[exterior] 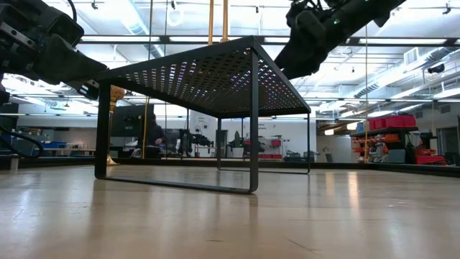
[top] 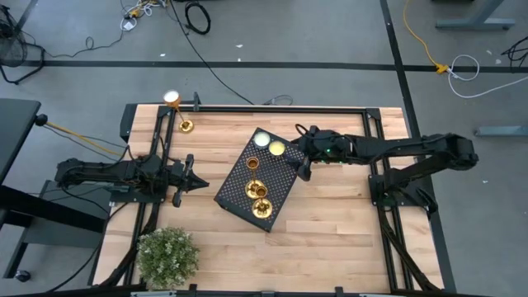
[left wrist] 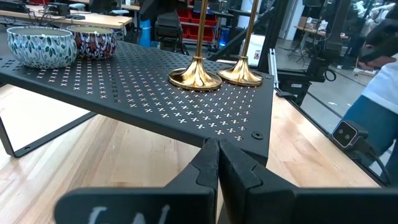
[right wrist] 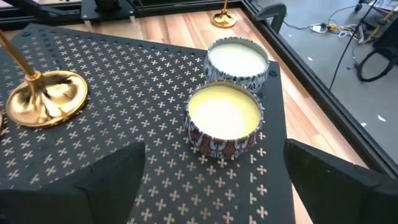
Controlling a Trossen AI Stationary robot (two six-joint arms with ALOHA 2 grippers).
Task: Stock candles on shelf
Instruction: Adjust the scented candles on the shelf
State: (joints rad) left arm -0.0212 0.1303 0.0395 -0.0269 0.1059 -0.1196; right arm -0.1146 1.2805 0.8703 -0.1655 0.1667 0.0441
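Note:
The black mesh shelf [top: 258, 179] stands on its legs mid-table, turned at a slant. Gold candlesticks stand on its top by their round bases [top: 253, 164] [top: 262, 206] [left wrist: 194, 76]. Another candlestick [top: 185, 126] stands on the table at the far left. My right gripper [top: 299, 153] hovers open over the shelf's far right corner. In its wrist view its fingers [right wrist: 214, 171] stand to either side of a patterned tin candle [right wrist: 224, 118] without touching it. My left gripper [left wrist: 217, 155] is shut, low beside the shelf's left corner.
A second tin candle [right wrist: 236, 59] sits right behind the first at the shelf's corner. A bushy green plant [top: 167, 256] stands at the table's near left. Black frame rails [top: 247, 109] run along the far edge and sides. Bare wood lies at the near right.

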